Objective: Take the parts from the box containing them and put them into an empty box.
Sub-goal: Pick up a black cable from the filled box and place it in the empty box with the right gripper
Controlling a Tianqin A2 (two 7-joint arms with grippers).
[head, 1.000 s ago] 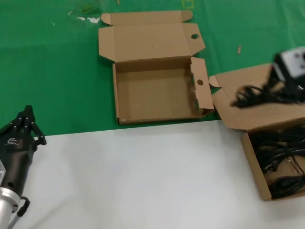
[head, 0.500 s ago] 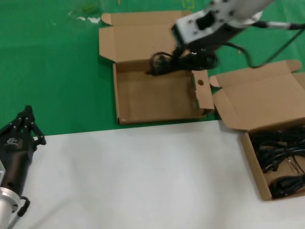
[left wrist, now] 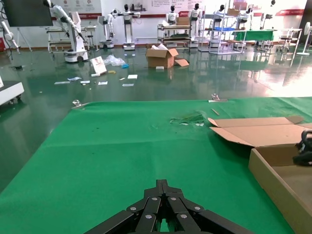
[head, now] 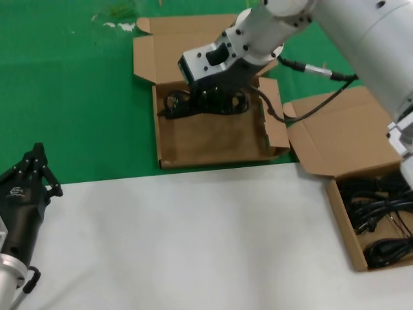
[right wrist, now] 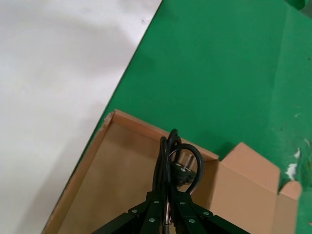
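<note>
The right pincer (head: 210,100) grips a black cable (head: 193,103) over the empty box (head: 213,139). Lower it near the box's back wall, then let go gently.

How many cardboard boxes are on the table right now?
2. The empty box sits open on the green mat, under the right gripper. The box of cables sits at the table's right edge, partly out of view.

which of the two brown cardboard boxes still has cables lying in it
The plain-lidded brown cardboard box at the robot's right; the round-holed box has only the cable bundle the right gripper holds over it.
</note>
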